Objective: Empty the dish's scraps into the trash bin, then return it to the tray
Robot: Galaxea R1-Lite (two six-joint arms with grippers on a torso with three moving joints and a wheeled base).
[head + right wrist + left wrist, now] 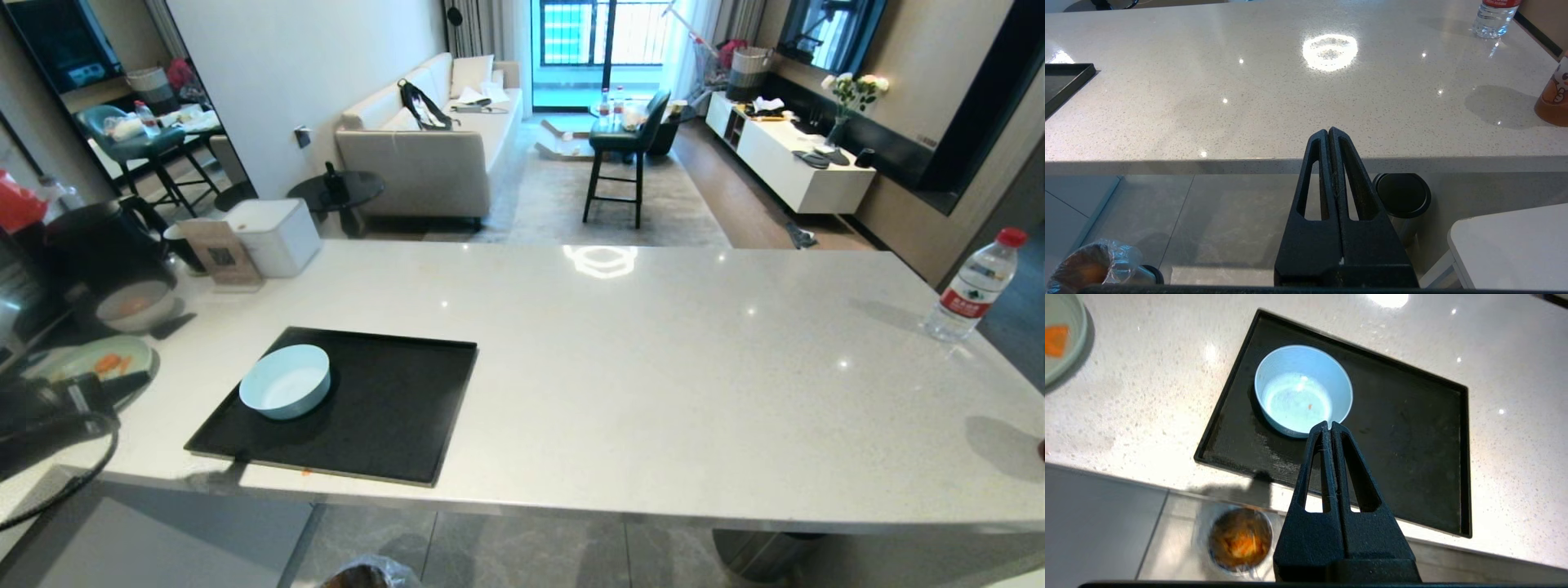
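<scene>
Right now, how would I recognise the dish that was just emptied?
Find the large flat black rectangular tray on the white stone counter. On its left part stands a small round pale-blue bowl, white inside and nearly clean. The grey-white bowl and pale-green plate further left still hold orange food.

Dish [285,381] pale blue outside, white inside, one tiny orange speck. Tray [392,425] flat black. Surface [653,367] off-white, fine grey speckle. Trash bin [1240,539] holds orange and yellow scraps [1239,541], clear crinkled liner. Pale-green plate [82,359] carries orange slices. Bottle [976,286] clear, red cap, red label.
</scene>
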